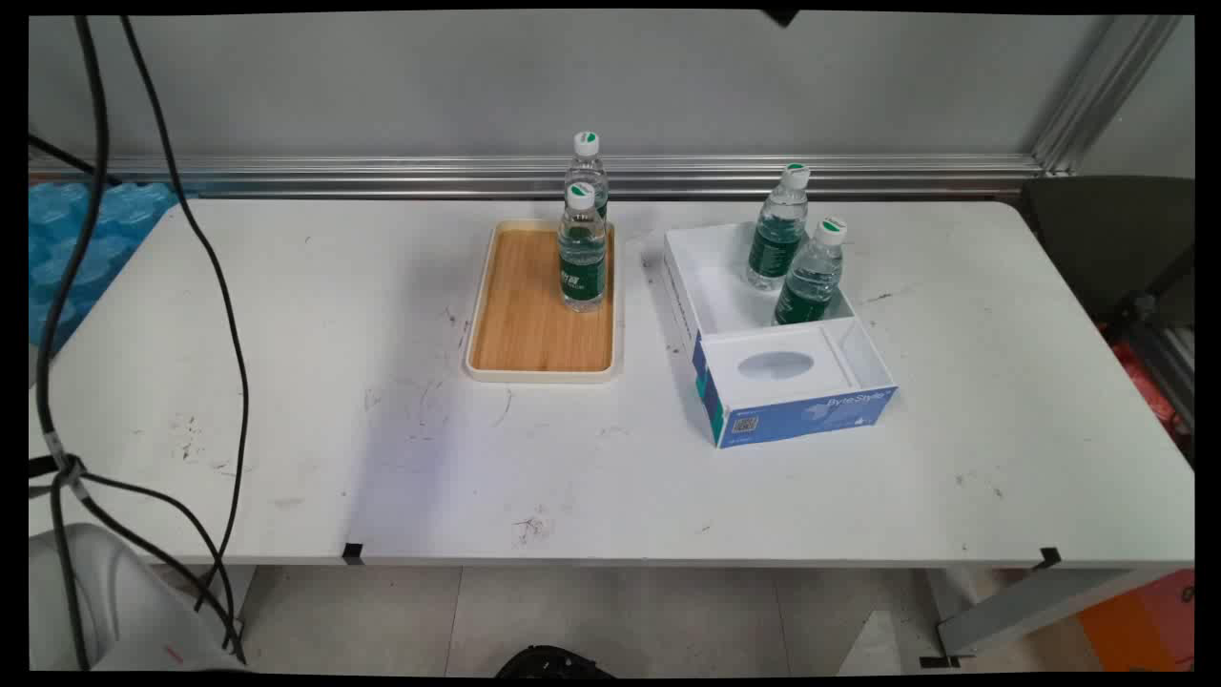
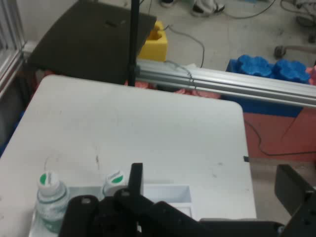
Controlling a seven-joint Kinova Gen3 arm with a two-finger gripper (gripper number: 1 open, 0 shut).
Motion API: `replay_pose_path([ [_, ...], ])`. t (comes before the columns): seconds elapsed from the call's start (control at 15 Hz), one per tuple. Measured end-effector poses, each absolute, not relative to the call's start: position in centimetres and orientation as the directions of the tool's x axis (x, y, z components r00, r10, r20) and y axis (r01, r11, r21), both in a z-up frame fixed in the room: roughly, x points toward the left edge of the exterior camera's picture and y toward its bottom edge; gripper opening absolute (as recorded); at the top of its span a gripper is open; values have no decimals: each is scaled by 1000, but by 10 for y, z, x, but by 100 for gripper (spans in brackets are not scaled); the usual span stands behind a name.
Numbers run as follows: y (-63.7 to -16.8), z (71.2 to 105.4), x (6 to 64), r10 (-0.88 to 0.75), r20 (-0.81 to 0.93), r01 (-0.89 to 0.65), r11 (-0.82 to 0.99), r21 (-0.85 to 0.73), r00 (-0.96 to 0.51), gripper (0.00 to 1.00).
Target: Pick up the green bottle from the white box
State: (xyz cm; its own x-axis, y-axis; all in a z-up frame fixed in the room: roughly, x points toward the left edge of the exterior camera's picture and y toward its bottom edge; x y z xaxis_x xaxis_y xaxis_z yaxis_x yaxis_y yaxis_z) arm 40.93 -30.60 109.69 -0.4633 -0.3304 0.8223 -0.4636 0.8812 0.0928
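Main view shows the white table (image 1: pixel 286 382) filling the middle of the frame, with the gripper (image 1: pixel 782 16) only a small dark tip at the top edge, right of centre, high above everything. At centre frame lies a wooden tray (image 1: pixel 534 324) with a pale rim. One water bottle (image 1: pixel 582 250) stands upright on the tray's upper right part, and a second bottle (image 1: pixel 586 157) stands upright just behind it, near the tray's far edge. Just right of the tray sits an open white box (image 1: pixel 782 367) with blue sides. Two more bottles are in its upper compartment: the rear bottle (image 1: pixel 779 229) stands upright, and the front bottle (image 1: pixel 813 275) leans slightly beside it. The box's lower part holds a white insert with an oval hollow. Black cables (image 1: pixel 224 315) hang down the left side of the frame.

Hand view looks down from above the box, whose two green-and-white bottle caps (image 2: pixel 49 178) sit at the lower left. One black finger (image 2: pixel 135 180) rises at bottom centre and the other at the lower right, widely parted with nothing between them.
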Motion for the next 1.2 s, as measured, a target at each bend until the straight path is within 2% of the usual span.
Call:
replay_pose_path([
  [0.33, -310, 1071, 399, -401, 786, -541, 835, 102, -470, 100],
  [1.2, -362, 949, 370, -517, 695, -682, 729, 51, -500, 100],
])
